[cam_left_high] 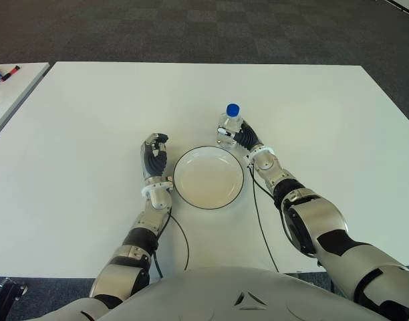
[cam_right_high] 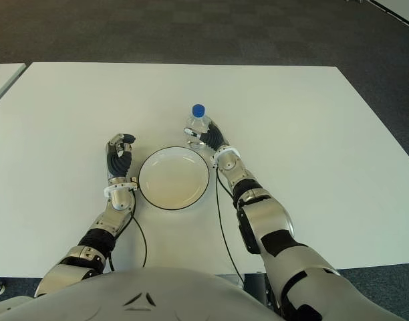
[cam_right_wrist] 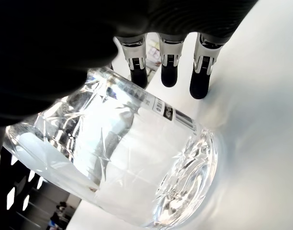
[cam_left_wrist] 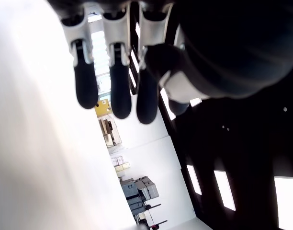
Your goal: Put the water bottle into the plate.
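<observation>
A clear water bottle (cam_left_high: 230, 125) with a blue cap stands upright on the white table (cam_left_high: 91, 114), just beyond the far right rim of the white, dark-edged plate (cam_left_high: 208, 178). My right hand (cam_left_high: 242, 138) is at the bottle's lower part. In the right wrist view the bottle (cam_right_wrist: 132, 158) sits between the thumb side and the fingers (cam_right_wrist: 168, 67), which reach almost straight past its far side without curling around it. The bottle's base is on the table. My left hand (cam_left_high: 154, 155) shows beside the plate's left rim, fingers relaxed and holding nothing.
A second white table (cam_left_high: 7, 90) with small coloured items stands at the far left, across a narrow gap. Dark carpet lies beyond the table's far edge. Black cables run along both forearms near the front edge.
</observation>
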